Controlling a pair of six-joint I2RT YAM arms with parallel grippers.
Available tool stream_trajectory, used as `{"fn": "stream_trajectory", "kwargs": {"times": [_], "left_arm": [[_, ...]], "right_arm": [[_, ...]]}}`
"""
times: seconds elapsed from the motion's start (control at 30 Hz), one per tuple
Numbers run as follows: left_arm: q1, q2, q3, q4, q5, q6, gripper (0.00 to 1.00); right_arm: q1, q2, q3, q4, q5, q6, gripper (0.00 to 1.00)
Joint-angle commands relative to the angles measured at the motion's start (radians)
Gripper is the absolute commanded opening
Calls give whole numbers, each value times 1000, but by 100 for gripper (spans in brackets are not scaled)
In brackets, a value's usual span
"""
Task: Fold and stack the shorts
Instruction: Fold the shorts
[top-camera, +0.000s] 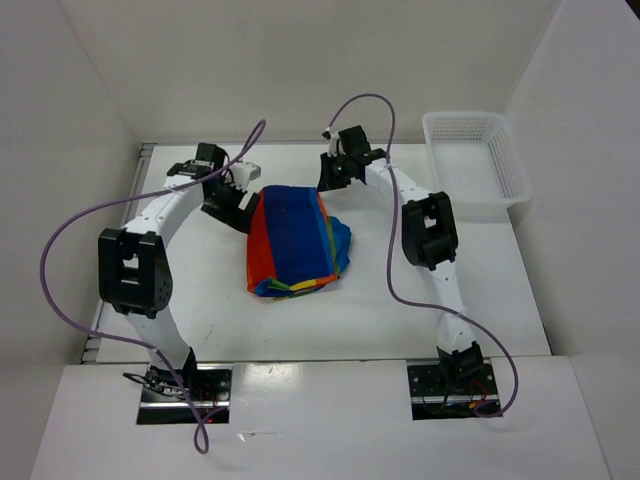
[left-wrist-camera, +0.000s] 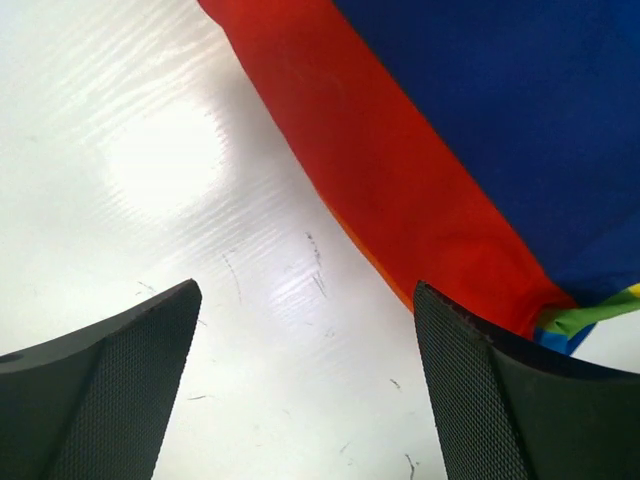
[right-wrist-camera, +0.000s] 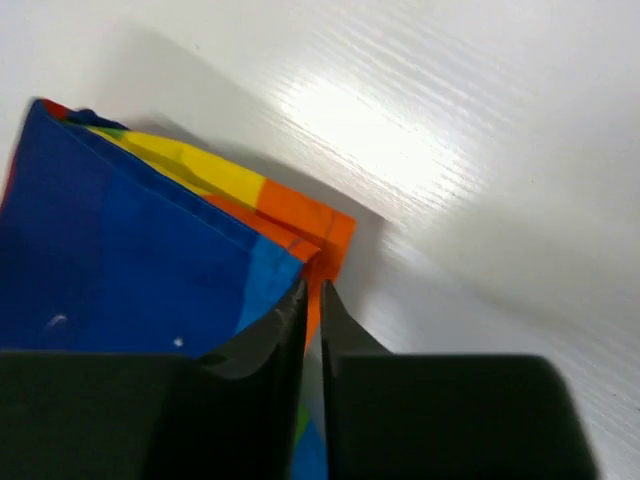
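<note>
Where white walls (top-camera: 300, 60) enclose the glossy white table (top-camera: 300, 330), the folded shorts (top-camera: 295, 240) lie at its middle. The left gripper (left-wrist-camera: 305, 290) gapes wide beside their red stripe. The right gripper (right-wrist-camera: 312, 288) is nearly together at their orange corner, and I cannot tell if it pinches the cloth.

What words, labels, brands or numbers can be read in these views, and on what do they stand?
None can be read.
shorts: plain colour stripes only, no tag or print in view.
basket: plain white mesh, no label.
left arm and right arm: no legible marking; anything at their bases is too small to tell.
table: only faint scratches, no writing.
</note>
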Motion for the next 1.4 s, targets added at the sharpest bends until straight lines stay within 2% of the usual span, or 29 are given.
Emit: {"fn": "stream_trajectory", "kwargs": {"times": [0.0, 0.1, 0.2, 0.23, 0.3, 0.33, 0.37, 0.4, 0.47, 0.6, 0.8, 1.0, 1.27, 1.37], "left_arm": [[-23, -38, -8, -8, 74, -33, 92], [-39, -115, -69, -31, 107, -24, 84], [-92, -184, -160, -56, 117, 5, 69], [-102, -193, -181, -56, 127, 6, 66], [-102, -215, -221, -56, 127, -11, 62], [-93, -215, -258, -47, 142, -22, 61], [-83, -215, -275, -35, 159, -22, 61], [-65, -215, -289, -24, 174, -54, 61], [-44, -166, -310, 22, 174, -94, 63], [19, -77, -217, 74, 136, -137, 65], [55, 7, -77, 169, 127, -165, 71], [55, 129, -7, 218, 225, -185, 71], [46, 262, 92, 231, 225, -203, 72], [35, 287, 115, 231, 179, -203, 72]], "right_arm": [[8, -99, 81, 1, -7, -60, 18], [8, -232, 38, -23, -7, -123, 19], [18, -406, -118, -48, -27, -183, 7], [29, -449, -233, -48, -45, -233, 5], [87, -582, -353, -79, -134, -315, 2], [119, -623, -479, -79, -153, -388, 2], [200, -662, -541, -63, -164, -414, 2], [242, -725, -644, -42, -164, -428, 1], [348, -753, -710, 40, -176, -410, 0], [437, -676, -705, 136, -175, -366, 0], [537, -586, -732, 294, -15, -336, 0], [548, -471, -673, 371, 140, -303, 0], [548, -382, -613, 382, 175, -287, 0], [548, -372, -600, 382, 188, -306, 0]]}}
